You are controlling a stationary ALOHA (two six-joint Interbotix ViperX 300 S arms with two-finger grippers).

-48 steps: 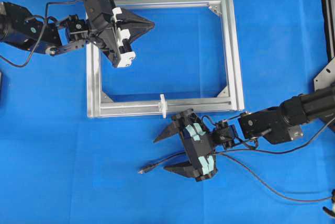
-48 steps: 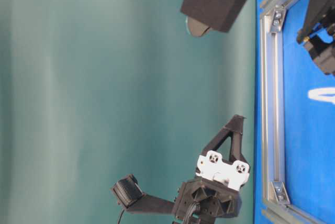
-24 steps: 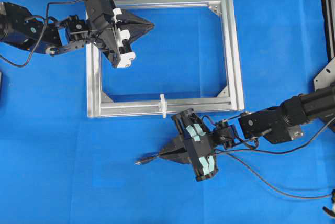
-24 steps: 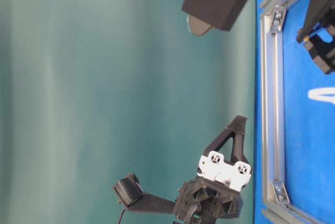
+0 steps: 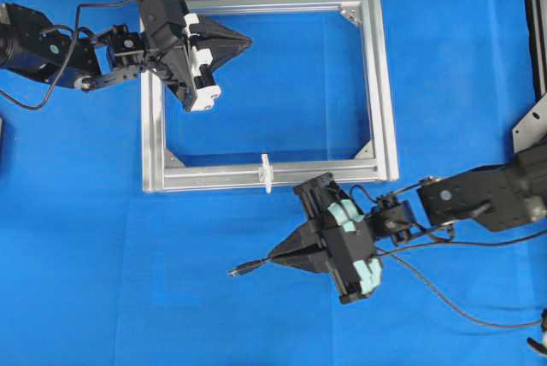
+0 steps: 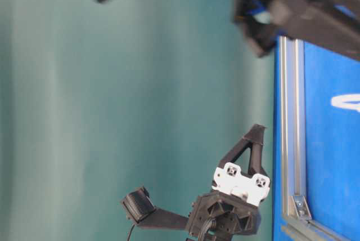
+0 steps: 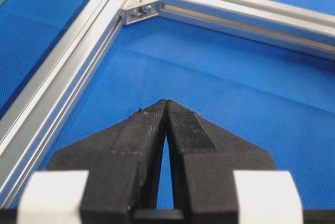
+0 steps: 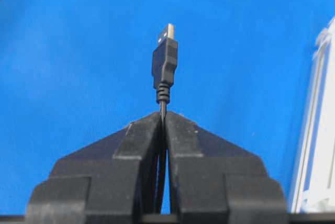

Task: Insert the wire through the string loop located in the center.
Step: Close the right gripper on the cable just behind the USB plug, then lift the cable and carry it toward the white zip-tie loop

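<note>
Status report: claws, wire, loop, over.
Right claw shut on wire, plug sticking out past the tips. Left claw shut, empty, over the frame. Loop unthreaded, nothing between.

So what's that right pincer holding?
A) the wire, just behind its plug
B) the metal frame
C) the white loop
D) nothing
A: the right pincer is shut on the wire, with the plug sticking out past its tips.

My arms are black; my left gripper (image 5: 244,40) carries white blocks, my right gripper (image 5: 275,256) pale teal ones.
</note>
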